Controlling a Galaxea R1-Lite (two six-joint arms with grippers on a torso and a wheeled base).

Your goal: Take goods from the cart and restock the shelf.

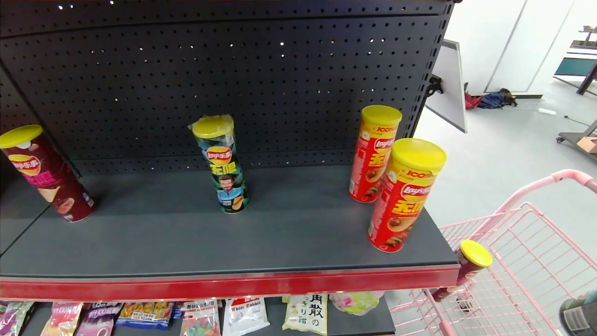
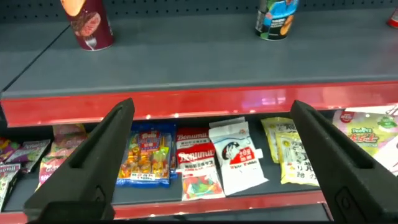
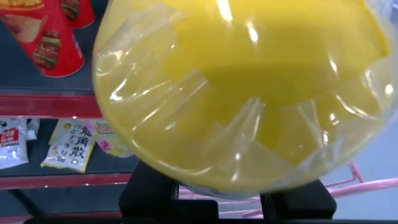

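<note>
Hovering by the shelf's [image 1: 303, 228] right end above the cart [image 1: 564, 176], the right hand [image 3: 221, 202] grips a tilted can [image 1: 471, 266], likely bound beside the red cans [image 1: 403, 196], while the left hand [image 2: 205, 162] hangs released near the shelf front.

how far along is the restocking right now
Done: four cans stand on the shelf, a maroon can, a green can and two red cans. In hand: the right gripper looks shut on a yellow-lidded can; the left gripper is open and empty. Left: setting that can into the shelf's wide gaps; whether the pink cart holds more is hard to tell.
</note>
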